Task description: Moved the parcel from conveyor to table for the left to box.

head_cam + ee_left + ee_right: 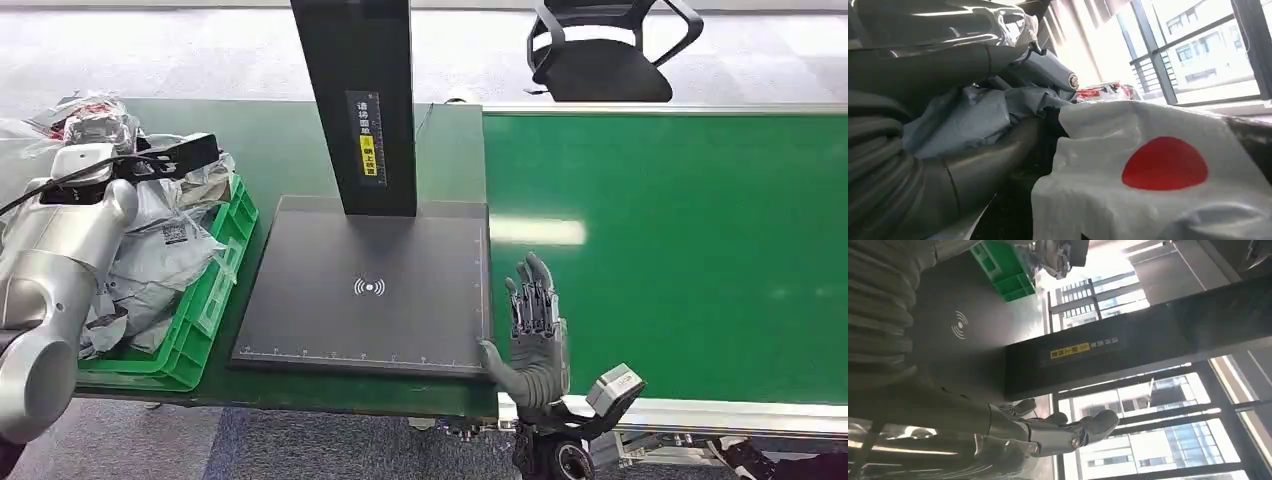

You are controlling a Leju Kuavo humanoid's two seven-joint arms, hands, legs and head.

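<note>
Parcels (160, 250), grey and white plastic mailers, lie heaped in the green crate (215, 300) at the left end of the green table (290, 150); which one is the task's own I cannot tell. Conveyor belt (680, 250) on the right carries nothing I can make out. Between crate and belt sits a dark scanner plate (370, 290) with a wireless mark at its middle and a black column (355, 100) rising from its far edge, yellow label on the column.

Right hand (535, 335) stands at the plate's near right corner, fingers (530, 290) spread and pointing away from the robot, holding nothing; thumb touches or nearly touches the plate edge.

Left arm (60, 260) reaches over the crate. From the wrist camera, the left hand (948, 165) is down among the mailers, a white bag with a red disc (1163, 165) just beside it. Whether its fingers grip anything, cannot tell.

Black office chair (600, 50) beyond the belt.
</note>
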